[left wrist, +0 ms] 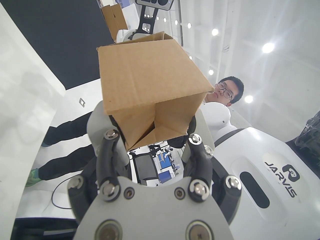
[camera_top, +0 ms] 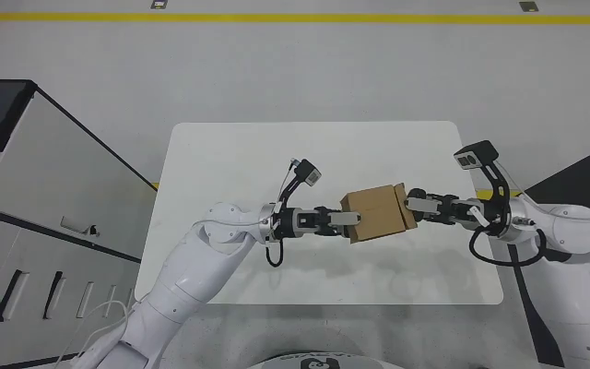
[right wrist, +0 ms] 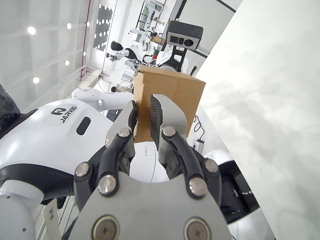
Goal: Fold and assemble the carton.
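So, carton [camera_top: 376, 212]: opened square, ends not yet shut.
Left claw [camera_top: 351, 220]: wide, gripping one end.
Right claw [right wrist: 143, 106]: narrow, pinching a flap.
Remaining: probably folding flaps closed.

Legible writing to report: "JARVIS" on the robot's white body; a small dark floor plate [camera_top: 159, 5] far beyond the left gripper [camera_top: 350, 220] and a second floor plate [camera_top: 527, 5] far beyond the right gripper [camera_top: 412, 205], both too small to read.
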